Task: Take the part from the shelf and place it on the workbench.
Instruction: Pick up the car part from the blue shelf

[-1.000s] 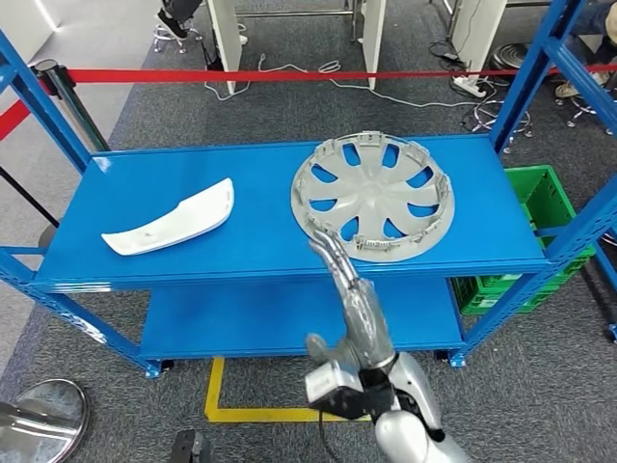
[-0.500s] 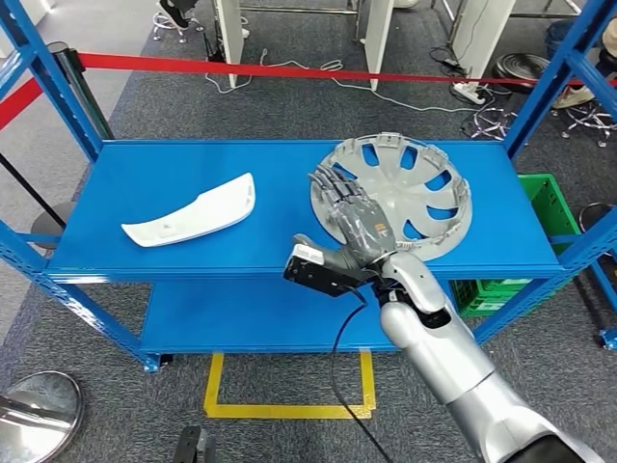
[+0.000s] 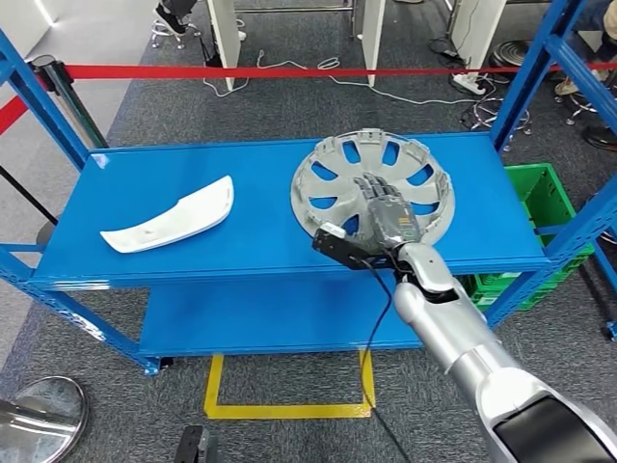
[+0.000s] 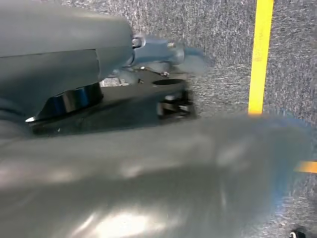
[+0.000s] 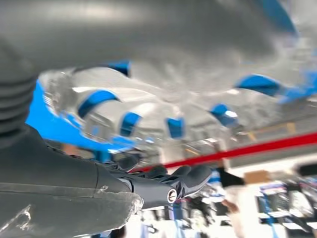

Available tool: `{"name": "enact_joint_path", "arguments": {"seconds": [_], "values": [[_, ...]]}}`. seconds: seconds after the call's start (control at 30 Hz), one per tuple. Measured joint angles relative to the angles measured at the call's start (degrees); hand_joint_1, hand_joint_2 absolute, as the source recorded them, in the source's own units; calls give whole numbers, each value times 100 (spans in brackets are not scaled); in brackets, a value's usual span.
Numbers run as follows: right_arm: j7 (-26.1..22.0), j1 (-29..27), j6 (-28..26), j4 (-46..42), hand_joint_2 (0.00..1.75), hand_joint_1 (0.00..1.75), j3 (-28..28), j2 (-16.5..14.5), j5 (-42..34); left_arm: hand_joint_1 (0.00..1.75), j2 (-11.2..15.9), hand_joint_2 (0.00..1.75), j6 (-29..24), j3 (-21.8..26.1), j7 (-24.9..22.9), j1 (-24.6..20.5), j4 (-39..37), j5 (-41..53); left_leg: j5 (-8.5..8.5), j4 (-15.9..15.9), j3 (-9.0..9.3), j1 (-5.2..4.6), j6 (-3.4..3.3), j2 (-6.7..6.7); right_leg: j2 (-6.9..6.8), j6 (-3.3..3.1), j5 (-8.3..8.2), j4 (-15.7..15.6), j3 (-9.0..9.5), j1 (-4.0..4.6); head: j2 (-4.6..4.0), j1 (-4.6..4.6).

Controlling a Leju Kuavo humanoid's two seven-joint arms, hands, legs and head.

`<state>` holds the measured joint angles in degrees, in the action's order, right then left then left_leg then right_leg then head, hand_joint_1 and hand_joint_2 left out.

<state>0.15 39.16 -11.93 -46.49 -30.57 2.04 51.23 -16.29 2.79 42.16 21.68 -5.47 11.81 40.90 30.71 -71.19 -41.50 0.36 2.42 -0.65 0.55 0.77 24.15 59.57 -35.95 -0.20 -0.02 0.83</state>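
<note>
Lower right of the frame: right hand point(image 3: 386, 217), fingers spread flat over the wheel cover point(image 3: 422, 198), gripping nothing. Centre right: the wheel cover lies on the blue shelf point(image 3: 269, 227). Judged light, thin, rigid plastic; springy rim clips look fragile. Best hold: rim or spoke opening. Left: white panel point(image 3: 171, 217).

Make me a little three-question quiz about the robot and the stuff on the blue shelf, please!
1. True or false: the right hand is over the wheel cover.
2. Which lies farther to the robot's left on the blue shelf: A the white part, B the wheel cover?
3. What colour is the crate beside the shelf?

Key: 1 true. 2 A. 3 green.
</note>
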Motion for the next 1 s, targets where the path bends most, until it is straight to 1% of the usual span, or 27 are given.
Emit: {"name": "enact_joint_path", "arguments": {"seconds": [0.03,0.07,0.1,0.13,0.17,0.2,0.23,0.27,0.33,0.37,0.4,0.43,0.47,0.5,0.53,0.57,0.6,0.63,0.67,0.7,0.73,0.77,0.83,0.87,0.9,0.93,1.0], "values": [[36,6,-10,102,175,0,51,2,37,0,1,0,-5,0,-5,-7,1,5,25,-203,-115,-1,-3,1,-3,-3,2,0,2,3,0,-1],[60,8,-19,193,175,0,103,3,78,0,1,0,-9,0,-13,-14,1,14,-57,-209,-129,-1,-13,1,-3,-3,3,0,7,4,0,0],[75,15,-32,274,175,0,153,3,117,0,2,0,-13,0,-20,-21,1,25,-231,-3,-31,-2,-29,2,-1,-1,5,1,14,4,0,-1],[85,28,-47,340,175,0,202,3,149,0,3,0,-14,0,-33,-22,0,33,-444,341,142,-1,-50,3,6,5,7,1,22,3,0,-2],[91,45,-67,397,175,0,255,4,175,0,4,0,-15,0,-44,-21,0,43,-604,709,330,-5,-70,4,13,21,13,7,23,14,0,-2],[95,61,-86,448,175,0,310,5,197,0,4,0,-16,0,-51,-21,0,50,-688,1013,480,-5,-91,4,21,43,15,15,13,26,1,0],[96,70,-100,492,175,0,364,6,215,0,3,0,-17,0,-57,-20,-1,54,-710,1199,566,-7,-110,2,26,71,12,16,1,37,1,4],[94,73,-109,536,175,0,413,7,228,0,1,0,-17,0,-57,-18,-1,58,-683,1278,595,-13,-131,-3,26,102,5,9,-8,45,1,5],[89,69,-116,607,175,0,477,8,244,0,-4,0,-18,1,-57,-13,0,62,-688,1319,596,-8,-189,-12,20,166,4,-8,-15,33,0,8],[86,71,-120,632,175,0,503,9,246,0,-5,0,-19,2,-57,-12,0,63,-696,1330,601,-1,-218,-13,13,195,52,47,-43,28,0,16],[85,76,-124,651,175,0,528,10,247,0,-7,0,-19,2,-57,-13,1,63,-705,1341,606,9,-244,-11,9,223,155,211,-124,24,0,32],[84,79,-126,668,175,0,552,11,247,0,-8,0,-18,2,-57,-14,0,63,-707,1346,610,14,-260,-9,4,244,307,499,-263,20,0,44],[83,75,-128,688,175,0,572,12,248,0,-8,0,-18,2,-57,-14,0,63,-705,1345,611,14,-272,-7,0,262,480,879,-444,19,0,60],[81,62,-126,712,175,0,587,12,250,0,-8,0,-17,3,-57,-14,0,63,-703,1345,612,13,-280,-7,-1,275,618,1256,-631,16,0,64],[78,44,-119,736,175,0,596,12,257,0,-8,0,-17,3,-57,-13,-1,65,-701,1344,614,12,-284,-8,-2,283,672,1508,-763,14,0,66],[73,30,-103,759,175,0,602,12,269,0,-8,0,-16,4,-57,-12,-1,67,-698,1343,618,13,-284,-11,-3,287,620,1550,-799,12,0,70],[68,24,-84,776,175,0,608,12,282,0,-8,0,-15,4,-57,-12,-1,72,-695,1342,625,15,-280,-14,-5,289,470,1363,-723,8,0,70],[60,27,-61,786,175,0,610,12,296,0,-8,0,-14,4,-57,-12,-1,78,-687,1341,634,17,-270,-17,-9,291,263,999,-555,0,0,72],[49,39,-29,797,175,0,611,11,309,0,-7,0,-12,4,-57,-13,0,85,-678,1337,638,13,-251,-18,-9,294,108,600,-357,-6,0,70],[37,52,12,807,175,0,611,5,319,0,-7,0,-10,4,-57,-16,0,94,-671,1329,638,2,-226,-21,-2,275,-1,279,-195,-10,0,65],[25,60,69,820,175,0,611,-2,326,0,-6,0,-8,4,-58,-17,0,102,-669,1324,635,-10,-197,-23,5,252,-46,83,-95,-11,0,60],[13,64,140,838,175,0,611,-10,331,0,-5,0,-4,4,-59,-19,0,108,-672,1325,629,-20,-171,-26,15,216,-33,18,-61,-3,0,56],[-7,68,307,881,175,0,612,-23,332,0,-4,0,2,4,-64,-20,0,115,-674,1335,627,-15,-118,-26,21,135,-47,11,-67,3,0,54],[-14,78,382,904,175,0,612,-27,331,0,-3,0,5,3,-68,-21,1,119,-636,1297,611,-11,-89,-21,23,99,-51,5,-64,-2,0,48],[-19,89,444,927,175,0,612,-31,331,0,-2,0,7,3,-70,-23,1,124,-542,1162,549,-8,-59,-16,22,67,-57,-4,-59,-13,0,35],[-21,98,484,948,175,0,611,-34,331,0,-1,0,8,2,-72,-26,2,128,-393,905,427,-6,-35,-9,21,43,-61,-12,-53,-24,0,22],[-25,108,521,990,175,0,611,-36,327,0,0,0,9,2,-72,-32,2,133,-50,158,61,-4,-11,-3,14,20,-57,-12,-51,-24,0,3]]}}
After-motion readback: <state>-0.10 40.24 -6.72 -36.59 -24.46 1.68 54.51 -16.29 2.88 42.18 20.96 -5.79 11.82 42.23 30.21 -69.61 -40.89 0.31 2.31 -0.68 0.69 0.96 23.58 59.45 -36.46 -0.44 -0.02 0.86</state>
